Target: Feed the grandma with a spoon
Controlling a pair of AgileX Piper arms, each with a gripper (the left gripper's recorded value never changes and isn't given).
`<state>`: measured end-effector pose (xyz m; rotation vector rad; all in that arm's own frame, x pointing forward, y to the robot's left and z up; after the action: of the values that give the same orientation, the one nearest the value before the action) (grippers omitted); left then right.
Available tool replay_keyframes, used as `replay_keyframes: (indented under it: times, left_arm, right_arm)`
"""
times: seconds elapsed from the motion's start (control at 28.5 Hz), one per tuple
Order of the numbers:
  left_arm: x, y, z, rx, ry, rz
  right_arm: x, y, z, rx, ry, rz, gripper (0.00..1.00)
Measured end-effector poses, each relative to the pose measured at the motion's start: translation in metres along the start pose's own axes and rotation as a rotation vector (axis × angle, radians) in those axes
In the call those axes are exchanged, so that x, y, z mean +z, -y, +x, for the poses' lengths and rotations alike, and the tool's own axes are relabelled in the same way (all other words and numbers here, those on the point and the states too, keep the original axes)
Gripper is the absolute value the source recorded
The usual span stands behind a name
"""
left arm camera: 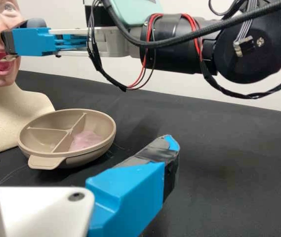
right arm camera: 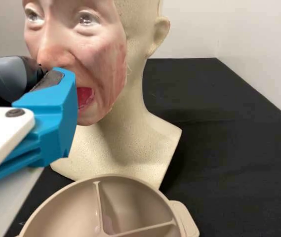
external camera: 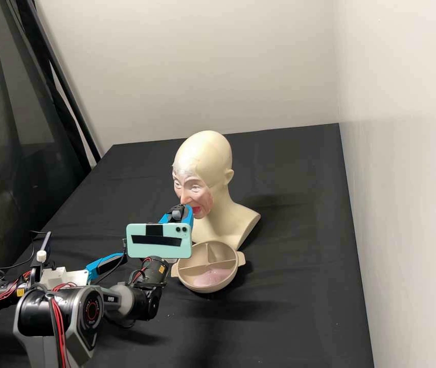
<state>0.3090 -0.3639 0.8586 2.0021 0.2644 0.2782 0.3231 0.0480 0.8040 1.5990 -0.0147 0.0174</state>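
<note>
Two blue fingers of the right end effector [external camera: 179, 212] are closed on the thick dark grey handle of a spoon [left arm camera: 8, 58]. The end effector is raised level with the face of the grandma head [external camera: 205, 174], and the tip of the spoon sits at the open red mouth. A mint-green phone [external camera: 159, 240] is strapped across this arm's wrist, just behind the end effector.

The left end effector [external camera: 106, 264] is low over the desk [external camera: 289, 230], toward the near-left corner. Its fingers are spread wide with nothing between them, and it points toward the bowl from well short of it.

The grandma head, a pale bald bust, stands upright about mid-desk and faces the near-left corner. Just beside its base, on the near side, is a tan bowl [external camera: 206, 289] divided into three compartments, with a small tab handle on its rim. A pale pink mass [left arm camera: 83, 140] lies in the large compartment toward the near edge. Light walls run along the far and right edges of the desk.
</note>
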Motion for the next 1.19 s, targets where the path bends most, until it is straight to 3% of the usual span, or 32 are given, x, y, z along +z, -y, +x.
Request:
replay_keyframes:
  times: [0.18, 0.39, 0.49, 0.91, 1.19]
  left_arm:
    - [0.000, 0.000, 0.0000, 0.000, 0.000, 0.000]
    - [0.000, 0.000, 0.0000, 0.000, 0.000, 0.000]
    - [0.000, 0.000, 0.0000, 0.000, 0.000, 0.000]
    - [0.001, -0.003, 0.0021, 0.011, 0.004, 0.000]
    - [0.001, -0.003, 0.0021, 0.011, 0.004, 0.000]
  right_arm:
    - [-0.004, 0.000, 0.003, 0.000, -0.012, -0.011, 0.00]
    - [-0.006, -0.002, 0.006, 0.014, -0.013, -0.005, 0.00]
    - [-0.005, -0.001, 0.007, 0.011, -0.007, -0.018, 0.00]
    - [-0.006, -0.001, 0.008, 0.014, -0.011, -0.018, 0.00]
    - [-0.003, 0.009, 0.001, -0.022, 0.003, -0.019, 0.00]
